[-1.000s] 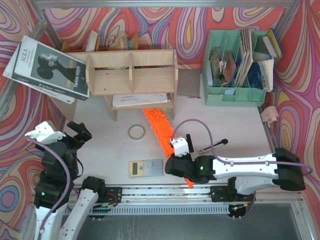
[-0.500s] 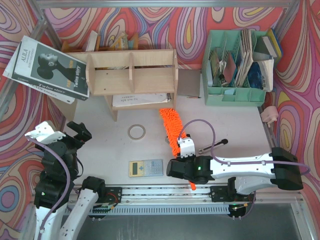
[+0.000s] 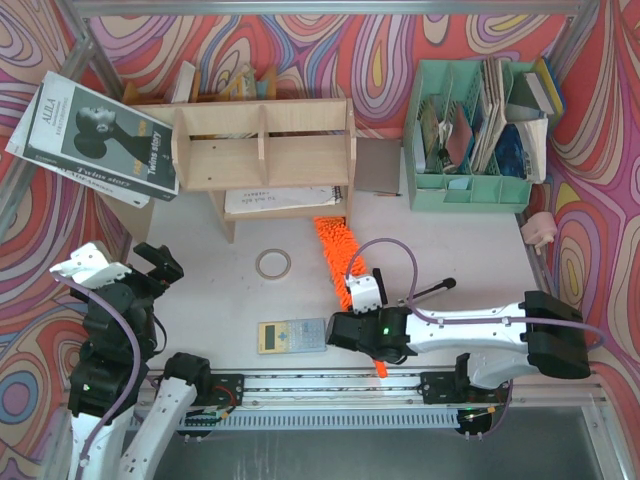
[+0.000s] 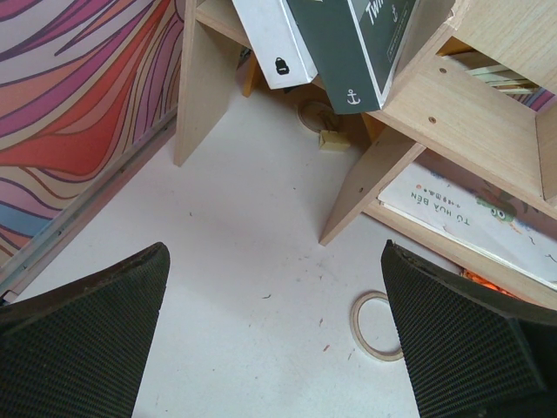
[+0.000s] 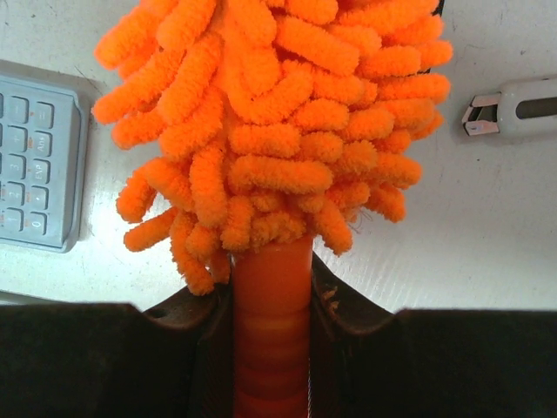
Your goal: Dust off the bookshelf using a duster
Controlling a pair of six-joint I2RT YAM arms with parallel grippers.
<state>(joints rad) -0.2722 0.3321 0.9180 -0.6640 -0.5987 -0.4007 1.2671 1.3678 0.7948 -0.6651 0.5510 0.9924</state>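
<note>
Right end effector (image 3: 360,325) closed on the thin handle of the duster (image 3: 338,250), just below the fluffy head (image 5: 278,131). The head extends forward from the fingers over the surface, its tip at the right leg of the bookshelf (image 3: 265,150); whether it touches is unclear from above.

Risks: the slim handle may pivot in the grip once the head presses on wood. A low sweep may catch the leg or shove the notebook (image 3: 278,199) on the bottom board, leaving the upper compartments undusted. The left end effector (image 4: 278,335) hangs open, well apart.
</note>
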